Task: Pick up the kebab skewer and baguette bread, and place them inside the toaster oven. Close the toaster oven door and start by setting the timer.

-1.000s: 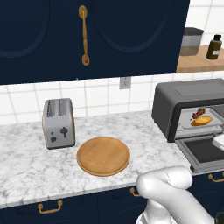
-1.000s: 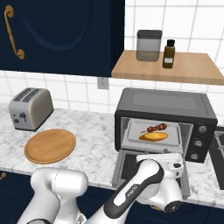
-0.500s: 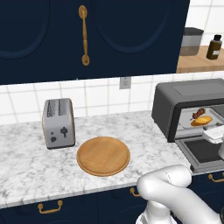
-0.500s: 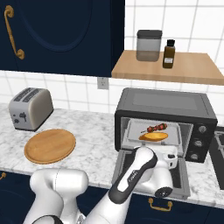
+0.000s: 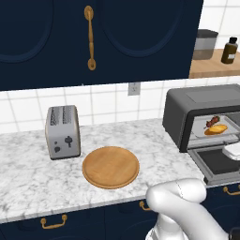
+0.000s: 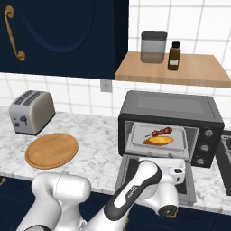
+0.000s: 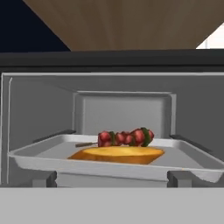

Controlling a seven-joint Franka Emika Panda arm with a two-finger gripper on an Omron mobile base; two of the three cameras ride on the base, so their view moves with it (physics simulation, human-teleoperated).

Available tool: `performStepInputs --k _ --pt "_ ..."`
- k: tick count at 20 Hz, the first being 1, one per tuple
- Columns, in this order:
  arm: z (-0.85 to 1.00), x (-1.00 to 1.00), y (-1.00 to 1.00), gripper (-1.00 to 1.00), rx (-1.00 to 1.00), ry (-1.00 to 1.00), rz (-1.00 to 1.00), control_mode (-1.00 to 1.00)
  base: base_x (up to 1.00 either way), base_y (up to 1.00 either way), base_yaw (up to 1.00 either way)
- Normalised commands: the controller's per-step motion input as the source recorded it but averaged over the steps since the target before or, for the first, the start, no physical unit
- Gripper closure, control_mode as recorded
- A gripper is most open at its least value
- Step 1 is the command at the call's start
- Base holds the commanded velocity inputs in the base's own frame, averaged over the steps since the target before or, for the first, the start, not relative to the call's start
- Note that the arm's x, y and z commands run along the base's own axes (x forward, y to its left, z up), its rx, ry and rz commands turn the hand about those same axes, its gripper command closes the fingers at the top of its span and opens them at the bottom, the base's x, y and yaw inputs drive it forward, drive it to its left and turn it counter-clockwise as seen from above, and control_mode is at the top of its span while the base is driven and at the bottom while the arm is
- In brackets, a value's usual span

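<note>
The dark grey toaster oven (image 6: 171, 106) stands at the right end of the counter, and its door (image 6: 131, 173) lies folded down flat in front. On the inner tray (image 7: 39, 158) the golden baguette bread (image 7: 118, 154) lies just in front of the kebab skewer (image 7: 124, 137). Both also appear in the base views, skewer (image 6: 160, 132) behind baguette (image 6: 158, 140). My gripper (image 6: 177, 173) hovers over the lowered door, facing the opening. It is open and holds nothing. From the left it shows as a white block (image 5: 233, 150) above the door (image 5: 216, 164).
A silver two-slot toaster (image 5: 62, 131) and a round wooden board (image 5: 110, 167) sit to the left on the marble counter (image 5: 28, 173). A wooden shelf (image 6: 198, 72) above the oven carries a grey canister (image 6: 153, 46) and a dark bottle (image 6: 173, 55). Navy cabinets hang overhead.
My hand has stayed roughly in place just above the lowered door, and the forearm has swung. The food and the door have not moved.
</note>
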Motion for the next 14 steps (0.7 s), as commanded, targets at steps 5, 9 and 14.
performStepInputs --k 5,9,14 --pt "-0.17 -0.05 0.00 -1.00 0.03 0.03 -0.18 -1.00 0.00 0.00 0.00" --pt "-0.03 0.36 0.00 -1.00 0.01 0.02 -0.02 -1.00 0.00 0.00 0.00" --pt "-0.11 0.26 0.00 -1.00 0.02 0.02 0.01 -1.00 0.00 0.00 0.00"
